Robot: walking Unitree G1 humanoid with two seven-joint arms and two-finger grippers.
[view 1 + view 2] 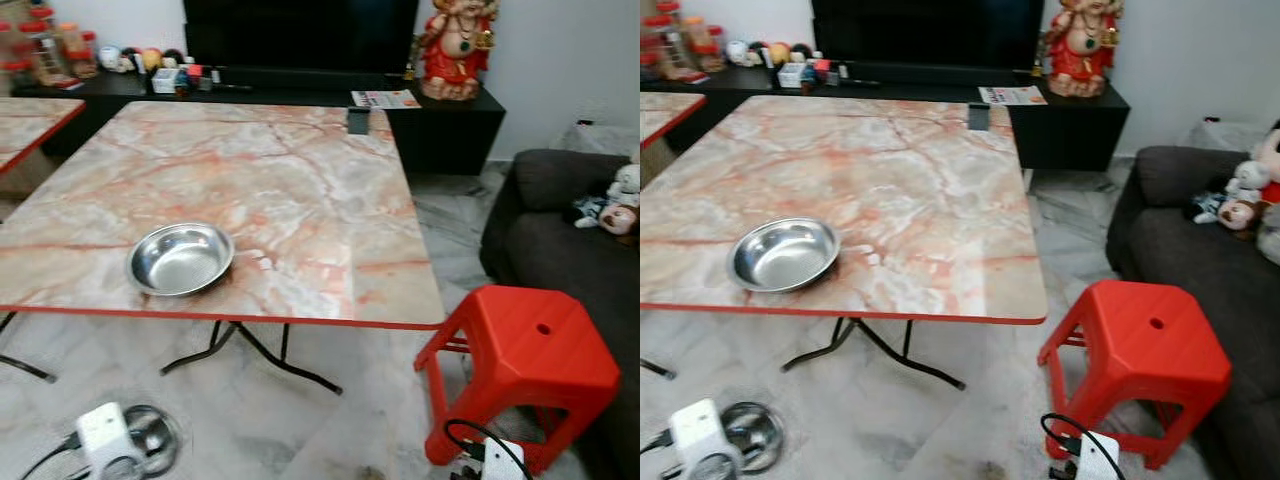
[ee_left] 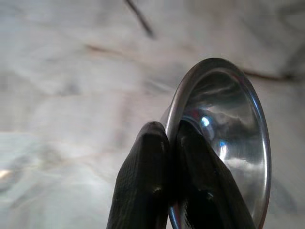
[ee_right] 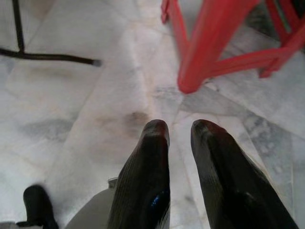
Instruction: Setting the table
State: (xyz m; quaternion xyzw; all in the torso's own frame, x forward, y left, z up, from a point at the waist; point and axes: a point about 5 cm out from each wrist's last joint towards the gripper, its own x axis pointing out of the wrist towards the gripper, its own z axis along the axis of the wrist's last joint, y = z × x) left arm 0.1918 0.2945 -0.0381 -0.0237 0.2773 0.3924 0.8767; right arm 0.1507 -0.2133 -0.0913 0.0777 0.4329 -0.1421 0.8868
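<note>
Pinching a steel bowl's (image 2: 224, 138) rim, left gripper (image 2: 174, 138) hung low; right gripper (image 3: 179, 131), fingers slightly apart, empty, w/ red stool (image 3: 228, 43) just ahead

The second steel bowl (image 2: 224, 143) is cut off by the frame's lower edge in the left wrist view, and part of its rim is hidden by the left gripper's fingers (image 2: 143, 181). The second table (image 1: 30, 125) is cropped at the head view's left border. The sofa (image 1: 560, 250) is cropped on the right. The small items (image 1: 150, 65) on the black cabinet (image 1: 440, 120) cannot be identified.
</note>
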